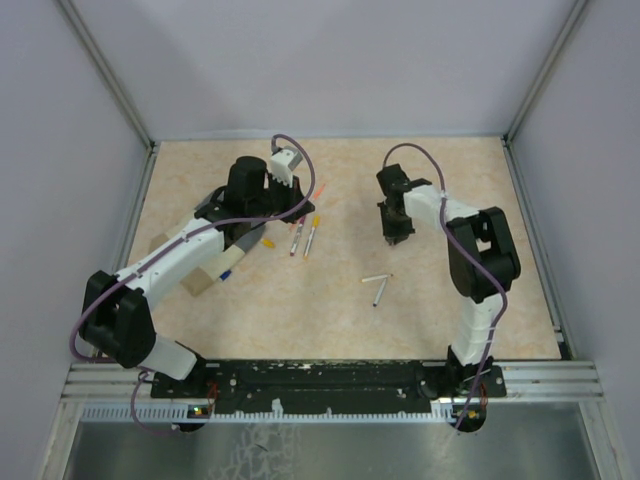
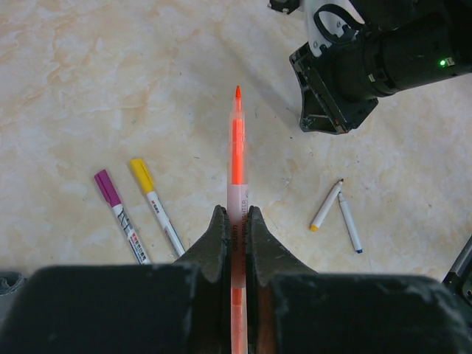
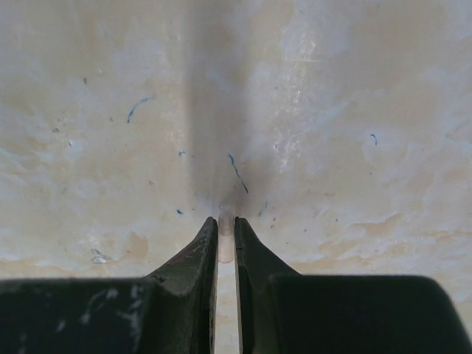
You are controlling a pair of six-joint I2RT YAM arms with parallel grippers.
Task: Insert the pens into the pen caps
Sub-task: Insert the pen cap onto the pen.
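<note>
Orange ink shows through the clear barrel of the orange pen [image 2: 237, 147]. The left gripper [image 2: 236, 217] clamps it lengthwise, its tip pointing ahead above the marbled beige table [image 2: 88, 88]. On the table to the pen's left, a magenta-capped pen [image 2: 118, 214] and a yellow-capped pen [image 2: 156, 206] lie side by side. To its right, an uncapped yellow-tipped pen [image 2: 327, 205] and an uncapped blue-tipped pen [image 2: 350, 223] meet in a V. The right gripper [image 3: 226, 223] points down at the table with its fingers pinched on a small pale tube [image 3: 226, 234]; whether that is a cap, I cannot tell.
</note>
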